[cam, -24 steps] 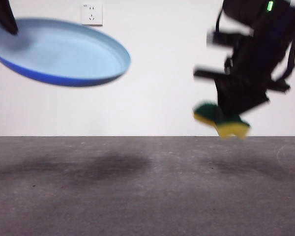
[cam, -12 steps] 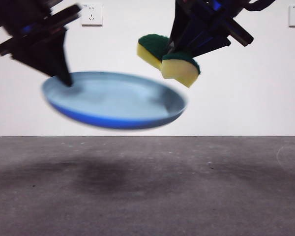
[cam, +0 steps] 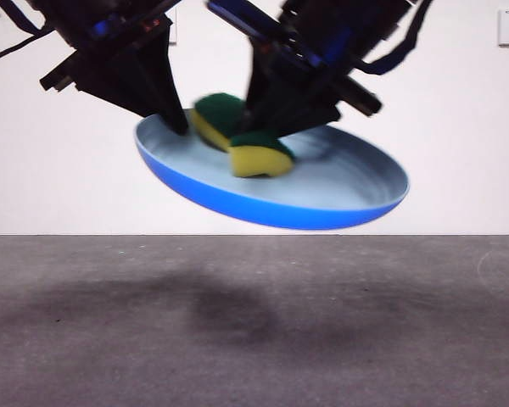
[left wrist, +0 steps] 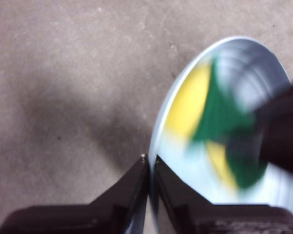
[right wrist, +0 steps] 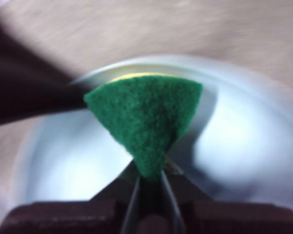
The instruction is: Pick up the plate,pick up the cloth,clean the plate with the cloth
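Green-faced cloth (right wrist: 146, 119) pinched in the right tool (right wrist: 150, 181), over the blurred light-blue plate (right wrist: 244, 146).

The plate (cam: 322, 199), pinched at its rim by the left hand (cam: 176, 125), has swung in from the side to sit under the right hand (cam: 253, 140). The sponge (cam: 242, 140), a moment ago held clear above the plate, now presses into its hollow.

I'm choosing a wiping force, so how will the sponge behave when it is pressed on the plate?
The sponge is probably soft: it folds where the right tool pinches it. It likely squashes rather than slides stiffly. The plate, held by its rim in the left tool, may tilt under a push.
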Robot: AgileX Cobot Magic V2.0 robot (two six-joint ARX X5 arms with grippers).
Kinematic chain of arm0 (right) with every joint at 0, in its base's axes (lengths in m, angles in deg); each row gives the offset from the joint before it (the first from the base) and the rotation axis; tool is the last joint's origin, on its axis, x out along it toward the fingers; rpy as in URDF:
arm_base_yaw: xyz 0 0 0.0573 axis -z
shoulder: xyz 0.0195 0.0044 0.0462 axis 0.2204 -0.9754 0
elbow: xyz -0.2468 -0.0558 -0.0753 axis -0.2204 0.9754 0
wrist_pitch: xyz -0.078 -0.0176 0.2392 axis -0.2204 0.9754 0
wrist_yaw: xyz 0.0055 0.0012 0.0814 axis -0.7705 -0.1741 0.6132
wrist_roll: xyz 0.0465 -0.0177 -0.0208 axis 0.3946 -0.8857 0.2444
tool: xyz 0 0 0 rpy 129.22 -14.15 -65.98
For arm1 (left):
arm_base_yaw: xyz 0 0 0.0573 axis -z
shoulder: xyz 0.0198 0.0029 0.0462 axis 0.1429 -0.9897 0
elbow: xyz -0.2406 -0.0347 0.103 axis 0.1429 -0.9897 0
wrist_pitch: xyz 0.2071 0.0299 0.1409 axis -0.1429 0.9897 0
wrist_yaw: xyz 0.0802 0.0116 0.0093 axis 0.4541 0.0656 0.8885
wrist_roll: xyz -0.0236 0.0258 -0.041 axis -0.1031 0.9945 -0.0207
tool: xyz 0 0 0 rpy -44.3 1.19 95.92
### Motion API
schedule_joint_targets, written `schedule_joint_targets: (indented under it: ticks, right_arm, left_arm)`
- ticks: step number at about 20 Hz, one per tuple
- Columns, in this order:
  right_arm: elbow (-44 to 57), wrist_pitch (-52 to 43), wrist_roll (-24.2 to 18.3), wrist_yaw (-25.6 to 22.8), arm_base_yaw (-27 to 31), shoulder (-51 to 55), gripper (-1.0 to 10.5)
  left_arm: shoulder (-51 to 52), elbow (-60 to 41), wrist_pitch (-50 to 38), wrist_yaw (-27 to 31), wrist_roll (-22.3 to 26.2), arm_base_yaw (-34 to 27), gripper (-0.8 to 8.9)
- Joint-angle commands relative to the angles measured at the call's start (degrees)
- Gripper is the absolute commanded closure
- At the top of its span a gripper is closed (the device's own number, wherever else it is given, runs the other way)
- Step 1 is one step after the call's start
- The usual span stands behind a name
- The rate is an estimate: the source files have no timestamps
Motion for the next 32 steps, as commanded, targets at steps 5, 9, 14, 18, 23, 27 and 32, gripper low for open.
schedule_joint_targets:
  ticks: [5, 9, 14, 18, 23, 27, 32]
  right_arm:
    - [0.1, 12.4, 0.3, -3.1, -6.2, -1.1, 9.6]
    - [0.1, 21.8, -0.3, -21.8, -5.6, -1.0, 9.6]
    - [0.1, 17.9, -0.3, -26.5, -1.9, -1.0, 9.6]
    - [0.1, 10.9, -0.4, -24.2, -0.3, -1.0, 9.6]
    - [0.1, 1.8, 0.2, -7.8, 0.2, -1.0, 9.6]
    - [0.1, 1.0, 0.4, -2.4, -3.2, -1.0, 9.6]
    - [0.1, 7.7, 0.3, -0.9, -6.8, -1.0, 9.6]
  left_arm:
    - [0.3, 0.0, -2.2, 2.8, -1.2, -1.4, 8.22]
    - [0.3, 0.0, 3.3, 0.8, 1.6, -2.6, 8.22]
    - [0.3, 0.0, 9.0, -5.2, 3.2, -2.5, 8.22]
    - [0.3, 0.0, 10.6, -8.2, 3.3, -1.6, 8.22]
    - [0.3, 0.0, 8.9, -7.9, 3.2, -0.9, 8.22]
    - [0.3, 0.0, 2.8, -4.3, 1.3, -1.1, 8.22]
    - [0.3, 0.0, -2.1, -1.0, 0.0, -1.7, 8.22]
